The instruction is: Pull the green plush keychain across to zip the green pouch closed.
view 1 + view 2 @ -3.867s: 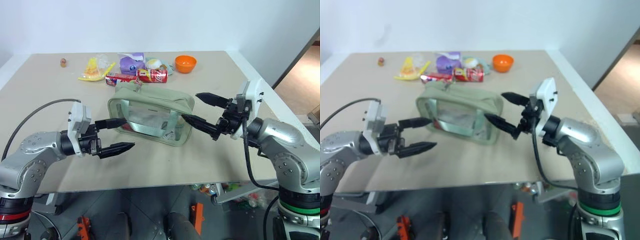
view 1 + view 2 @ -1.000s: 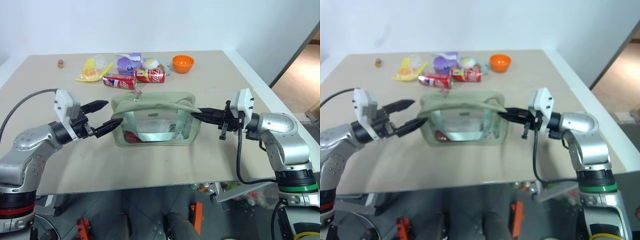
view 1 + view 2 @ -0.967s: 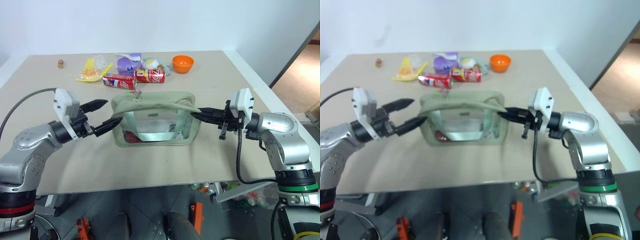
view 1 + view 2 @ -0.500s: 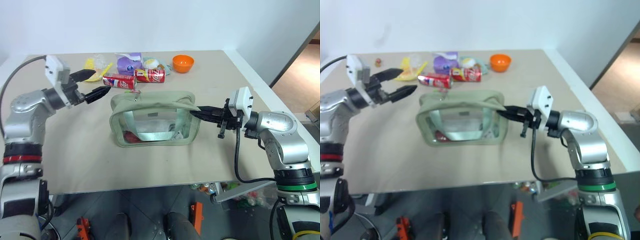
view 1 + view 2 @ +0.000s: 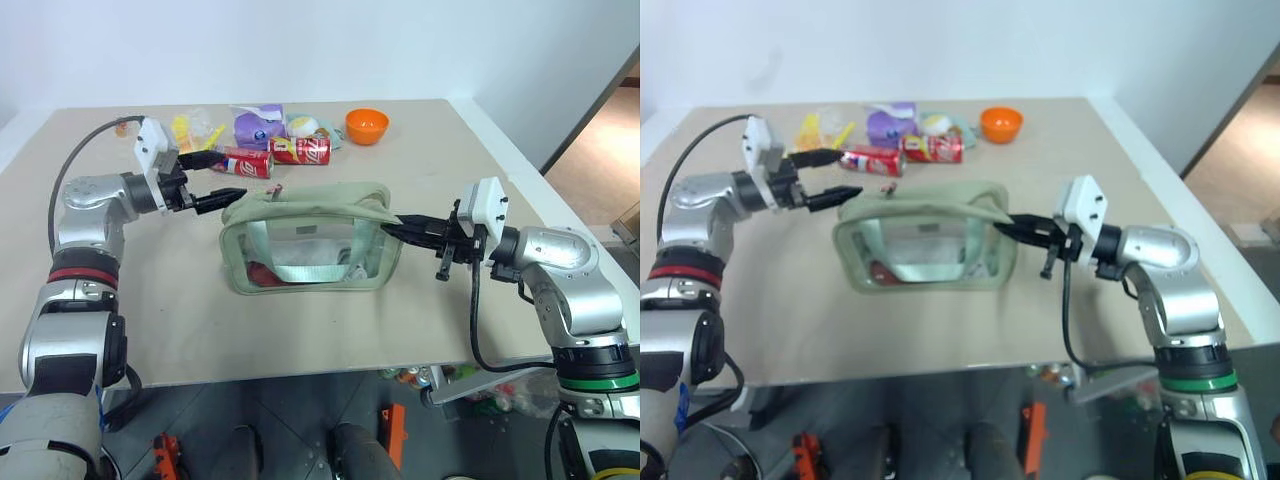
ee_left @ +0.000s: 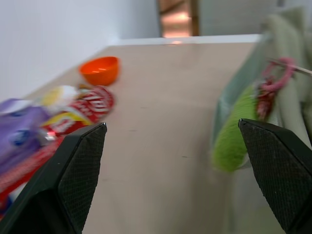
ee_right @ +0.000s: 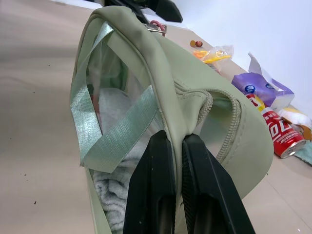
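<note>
From the head views, the green pouch (image 5: 308, 238) is standing in the middle of the table (image 5: 300, 330), holding something red and some pale folded cloth behind its clear window, with its top seam gaping near the right end. The right gripper (image 5: 392, 226) is reaching in level from the right, its fingers pressed together on the fabric at the pouch's right end. The left gripper (image 5: 222, 178) is hovering just off the pouch's upper left corner with its fingers spread wide, one above the other. Behind the pouch two red cans (image 5: 275, 156), a purple packet (image 5: 258, 128), a yellow snack packet (image 5: 190, 133) and an orange bowl (image 5: 367, 125) are lying along the far side; what the bowl holds cannot be told. In the left wrist view, the green plush keychain (image 6: 235, 130) is hanging at the pouch's end beside a pink ring (image 6: 278, 78), sitting between the two spread fingers (image 6: 66, 180) but nearer the right-hand one, not touching either. In the right wrist view, the two black fingers (image 7: 155, 192) are squeezing a fold of the pouch's fabric just below the open zipper, and white towelling is showing through the window.
</note>
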You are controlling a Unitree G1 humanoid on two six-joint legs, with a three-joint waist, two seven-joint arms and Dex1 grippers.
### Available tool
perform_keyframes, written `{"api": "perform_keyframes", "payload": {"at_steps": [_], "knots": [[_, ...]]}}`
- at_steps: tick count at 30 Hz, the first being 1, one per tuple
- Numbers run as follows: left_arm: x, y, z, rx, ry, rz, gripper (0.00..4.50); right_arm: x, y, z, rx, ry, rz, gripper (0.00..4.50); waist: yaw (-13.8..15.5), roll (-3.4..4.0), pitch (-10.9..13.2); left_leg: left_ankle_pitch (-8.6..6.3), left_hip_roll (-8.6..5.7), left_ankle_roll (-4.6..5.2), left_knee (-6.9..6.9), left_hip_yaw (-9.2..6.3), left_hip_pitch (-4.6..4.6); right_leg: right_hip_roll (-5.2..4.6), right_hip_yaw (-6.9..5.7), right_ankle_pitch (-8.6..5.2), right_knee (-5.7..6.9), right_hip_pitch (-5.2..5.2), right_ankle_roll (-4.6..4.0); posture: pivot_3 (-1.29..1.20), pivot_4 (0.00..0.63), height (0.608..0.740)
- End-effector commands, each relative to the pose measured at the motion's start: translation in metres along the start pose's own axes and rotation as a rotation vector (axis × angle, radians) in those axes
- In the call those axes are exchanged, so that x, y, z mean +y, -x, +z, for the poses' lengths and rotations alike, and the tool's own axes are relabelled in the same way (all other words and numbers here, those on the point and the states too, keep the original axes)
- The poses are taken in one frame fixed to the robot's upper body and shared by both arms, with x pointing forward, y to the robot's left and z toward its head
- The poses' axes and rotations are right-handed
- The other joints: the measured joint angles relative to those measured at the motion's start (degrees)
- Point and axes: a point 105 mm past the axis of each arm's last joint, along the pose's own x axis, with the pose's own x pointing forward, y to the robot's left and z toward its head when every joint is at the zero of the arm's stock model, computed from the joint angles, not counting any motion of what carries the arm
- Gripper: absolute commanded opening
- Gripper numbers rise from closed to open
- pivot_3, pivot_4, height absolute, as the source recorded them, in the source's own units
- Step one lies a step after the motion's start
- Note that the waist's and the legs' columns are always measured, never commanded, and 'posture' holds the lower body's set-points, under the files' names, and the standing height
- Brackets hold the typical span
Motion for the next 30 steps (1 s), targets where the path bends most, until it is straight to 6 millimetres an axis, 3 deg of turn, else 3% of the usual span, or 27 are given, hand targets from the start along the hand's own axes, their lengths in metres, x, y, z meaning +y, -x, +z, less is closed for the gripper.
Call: {"api": "perform_keyframes", "payload": {"at_steps": [1,10,16,24,25,30], "knots": [[-0.012,-0.01,0.008,0.011,-0.018,-0.124,4.5,0.0,0.001,0.012,-0.026,0.043,-0.002,0.06,0.0,0.0,0.0,0.0,0.0,0.0,0.01,0.0,0.0,0.0,0.0,0.0,0.01,0.01,0.0,0.0,0.15,0.74],[-0.014,-0.004,0.023,0.024,-0.02,-0.178,4.5,0.001,0.001,0.01,-0.023,0.042,-0.002,0.06,0.0,0.0,0.0,-0.01,0.0,0.01,-0.01,-0.03,-0.07,0.01,0.0,-0.01,0.01,-0.07,0.0,0.0,0.15,0.74],[-0.02,-0.005,0.015,0.069,-0.026,-0.225,4.5,0.001,0.001,0.009,-0.02,0.039,-0.004,0.06,0.1,0.0,0.0,-0.01,0.0,0.02,0.0,-0.04,-0.08,0.0,-0.01,-0.03,0.02,-0.06,0.0,0.0,0.15,0.74],[-0.028,-0.027,0.012,0.059,-0.083,-0.274,4.5,-0.002,0.003,0.008,-0.011,0.037,-0.017,0.06,0.0,0.0,0.0,-0.01,0.0,0.02,0.04,-0.06,-0.08,0.01,-0.03,-0.02,0.03,-0.06,0.0,0.0,0.15,0.74],[-0.027,-0.028,0.013,0.055,-0.08,-0.271,3.96,-0.002,0.003,0.008,-0.01,0.037,-0.018,0.0,0.0,0.0,0.0,-0.01,0.0,0.02,0.04,-0.06,-0.09,0.01,-0.03,-0.02,0.03,-0.06,0.0,0.0,0.15,0.74],[-0.026,-0.032,0.013,0.04,-0.07,-0.27,2.41,-0.003,0.004,0.007,-0.003,0.039,-0.022,0.0,0.0,0.0,0.0,-0.01,-0.01,0.02,0.03,-0.07,-0.1,0.01,-0.03,-0.03,0.03,-0.06,0.0,0.0,0.15,0.74]]}}
